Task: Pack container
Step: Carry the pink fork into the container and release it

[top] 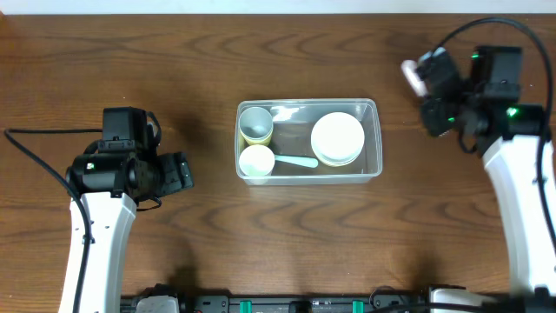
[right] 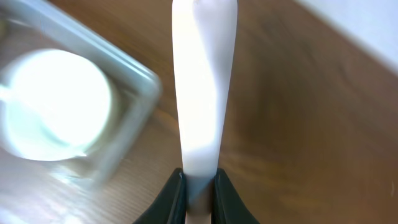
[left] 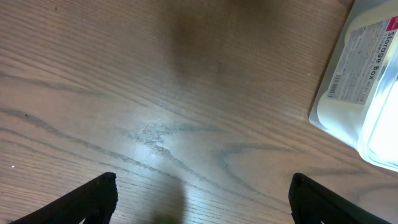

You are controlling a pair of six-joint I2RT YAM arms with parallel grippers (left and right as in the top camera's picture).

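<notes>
Right claw – pinching smooth pale handle | left claw – spread wide | clear rounded container

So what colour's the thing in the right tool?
The handle is pale pink, clearest in the overhead view.

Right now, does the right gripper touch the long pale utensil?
Touching. In the right wrist view, the right gripper pinches the pale utensil from both sides.

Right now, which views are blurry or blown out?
Right wrist: the pale utensil in the right gripper and the white bowl are overexposed and soft. Left wrist: the container glares at the edge. Overhead: sharp except for the blurred right gripper, evenly lit.
</notes>
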